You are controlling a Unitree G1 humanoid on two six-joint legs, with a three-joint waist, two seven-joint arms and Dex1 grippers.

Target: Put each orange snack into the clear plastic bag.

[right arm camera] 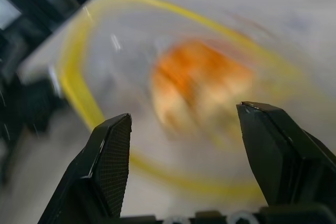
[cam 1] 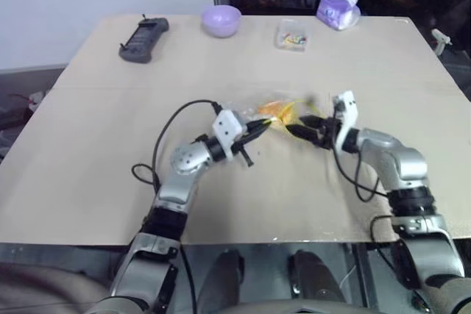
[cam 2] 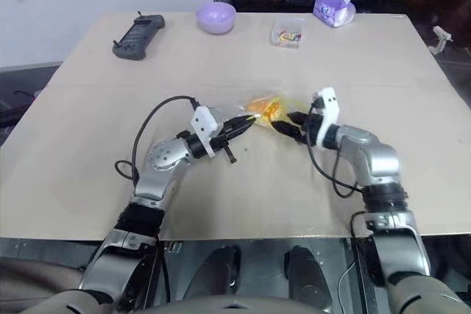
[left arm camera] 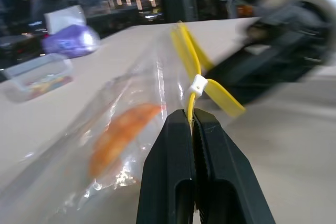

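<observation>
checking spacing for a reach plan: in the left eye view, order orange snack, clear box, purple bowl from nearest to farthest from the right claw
1. orange snack, inside the clear plastic bag, just left of the right claw
2. clear box, far side, middle
3. purple bowl, far side, further left

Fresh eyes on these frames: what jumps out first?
Mid-table, the clear plastic bag with the orange snack inside it, the left gripper shut on the bag's yellow seal strip. The right gripper faces the bag's mouth, open and holding nothing. Along the far edge sit a black handheld controller, a purple bowl, a small clear box and a purple tissue pack.
</observation>
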